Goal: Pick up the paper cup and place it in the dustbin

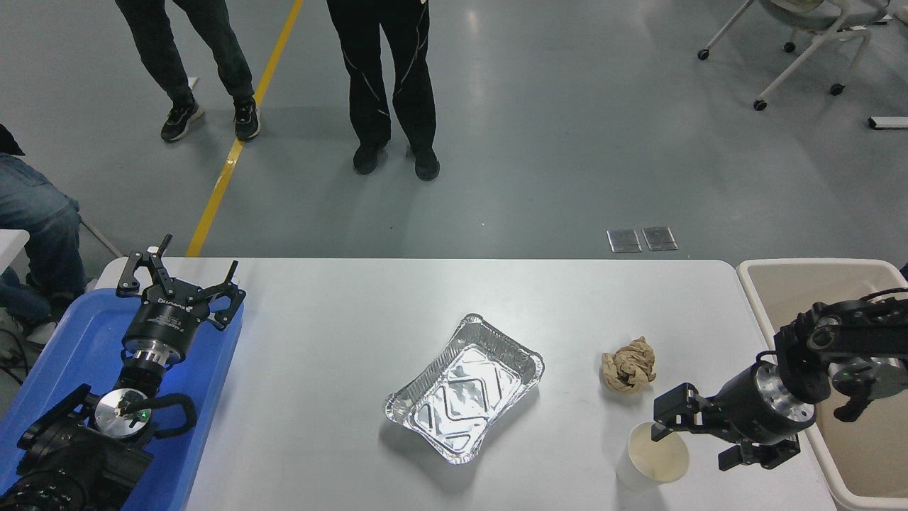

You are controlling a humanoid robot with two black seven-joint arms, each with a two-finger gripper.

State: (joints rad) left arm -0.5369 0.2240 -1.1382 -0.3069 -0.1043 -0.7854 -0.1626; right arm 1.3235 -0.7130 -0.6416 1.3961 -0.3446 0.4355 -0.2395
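Head view has the right gripper spread wide, one finger dipping over the paper cup near the table's front-right; looks mid-reach; next it needs closing on the rim, then over to the dustbin.

On the table, the foil tray lies near the middle, with the crumpled paper ball to its right. The paper cup stands upright at the near right, in front of the ball and apart from it. The right gripper reaches in from the right edge, one finger over the cup's rim on its right side. The dustbin sits just beside the table's right end, behind the right arm. At the table's left end lies the tray, the left gripper parked over it. Beyond the far edge, people stand on the floor.
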